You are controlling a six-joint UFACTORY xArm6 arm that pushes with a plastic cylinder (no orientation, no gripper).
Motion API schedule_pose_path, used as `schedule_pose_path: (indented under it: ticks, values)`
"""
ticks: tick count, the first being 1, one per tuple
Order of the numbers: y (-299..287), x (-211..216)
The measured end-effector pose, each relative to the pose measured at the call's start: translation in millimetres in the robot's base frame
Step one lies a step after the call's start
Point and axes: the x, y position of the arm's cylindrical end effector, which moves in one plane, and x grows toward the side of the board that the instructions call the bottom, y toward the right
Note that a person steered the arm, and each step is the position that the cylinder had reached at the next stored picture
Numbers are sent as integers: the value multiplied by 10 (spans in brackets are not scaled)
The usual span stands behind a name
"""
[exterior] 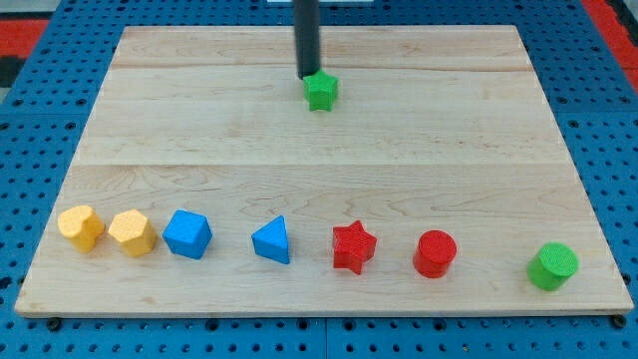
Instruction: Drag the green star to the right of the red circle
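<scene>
My tip (307, 76) has no fingers and holds nothing; it touches the upper left edge of the green star (321, 92), near the middle of the board's (199, 110) top edge. Along the bottom edge from left: two yellow blocks (81, 227) (132, 232), blue cube (187, 234), blue triangle (272, 240), red star (353, 246), red circle (435, 253), green cylinder (552, 266) near the bottom right corner

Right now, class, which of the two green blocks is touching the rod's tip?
The green star near the view's top, with my tip at its upper-left edge. The green cylinder sits alone at the bottom right.
</scene>
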Motion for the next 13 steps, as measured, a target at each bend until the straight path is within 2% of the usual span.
schedule_pose_path:
  ticks: [1,3,6,8,10,13]
  values:
    - [58,252]
    - [-228,542]
    - [503,1081]
    - [914,996]
    - [963,1253]
    - [1503,1276]
